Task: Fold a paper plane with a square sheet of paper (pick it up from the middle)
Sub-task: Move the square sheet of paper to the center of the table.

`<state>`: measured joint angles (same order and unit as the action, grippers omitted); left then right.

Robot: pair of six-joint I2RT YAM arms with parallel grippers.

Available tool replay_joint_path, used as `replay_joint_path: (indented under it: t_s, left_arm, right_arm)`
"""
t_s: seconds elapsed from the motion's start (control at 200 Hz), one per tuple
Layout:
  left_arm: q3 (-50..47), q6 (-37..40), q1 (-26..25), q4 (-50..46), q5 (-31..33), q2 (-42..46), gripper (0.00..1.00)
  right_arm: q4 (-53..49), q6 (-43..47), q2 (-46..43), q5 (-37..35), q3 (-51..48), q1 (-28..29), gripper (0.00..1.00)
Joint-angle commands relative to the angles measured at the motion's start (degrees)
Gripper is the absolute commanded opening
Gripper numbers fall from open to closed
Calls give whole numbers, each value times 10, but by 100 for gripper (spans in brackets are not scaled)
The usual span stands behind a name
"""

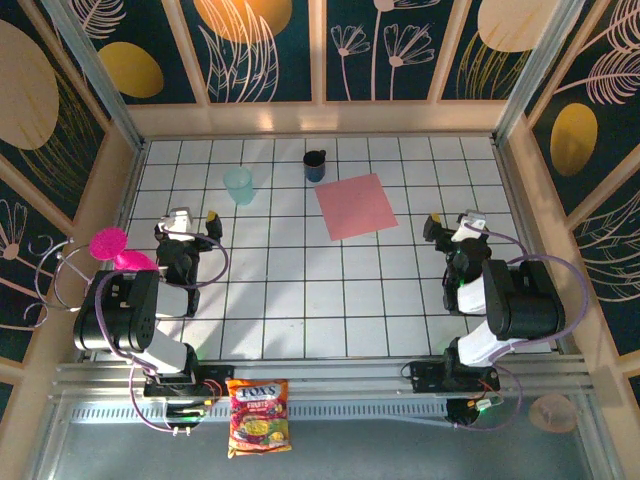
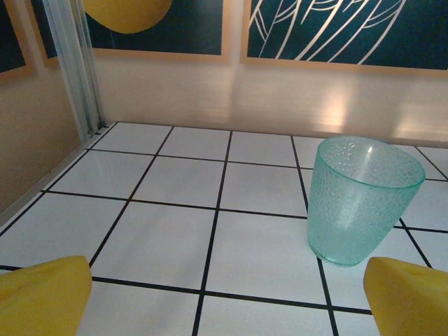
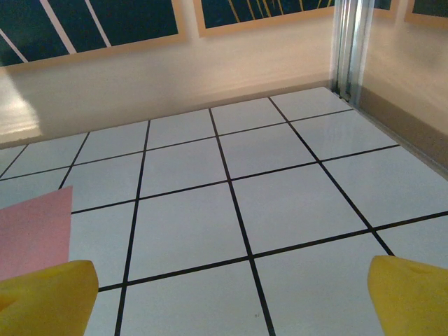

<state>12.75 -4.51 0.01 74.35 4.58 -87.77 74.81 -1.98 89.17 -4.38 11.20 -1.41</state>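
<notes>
The square sheet of paper (image 1: pixel 356 206) lies flat on the far half of the surface (image 1: pixel 300 320), right of centre. It is skewed slightly against the tile lines, plain salmon pink and uncreased, with no long axis. It lies left of the right tool (image 1: pixel 453 224), the nearer one. That tool and the left tool (image 1: pixel 196 217) stand released, grasping nothing.

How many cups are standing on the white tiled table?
2. The teal tumbler stands far left; the dark mug stands far centre, near the pink paper's far-left corner. Nothing seems hidden.
</notes>
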Motion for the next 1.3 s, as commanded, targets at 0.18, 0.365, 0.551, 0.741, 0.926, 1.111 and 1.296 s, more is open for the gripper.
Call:
replay_joint_path:
  t_s: [0.18, 0.365, 0.551, 0.741, 0.926, 1.111, 1.296]
  left_arm:
    - [0, -3, 3, 19, 6, -1, 99]
    - [-43, -14, 3, 64, 36, 37, 99]
    - [7, -46, 3, -140, 70, 154, 99]
    - [69, -192, 3, -277, 40, 215, 99]
    - [116, -290, 3, -376, -45, 233, 99]
    - [107, -349, 4, -349, -174, 226, 99]
    - [109, -393, -15, -343, -218, 181, 97]
  right_arm:
    - [17, 6, 3, 4, 10, 5, 99]
    - [-11, 4, -43, -13, 7, 7, 99]
    - [-275, -37, -149, -42, 94, 19, 99]
    - [-527, -140, -147, 10, 237, 28, 99]
    - [-608, -206, -111, 110, 314, 59, 99]
    - [-645, -237, -35, 151, 381, 133, 93]
    - [-675, -263, 87, 176, 472, 190, 85]
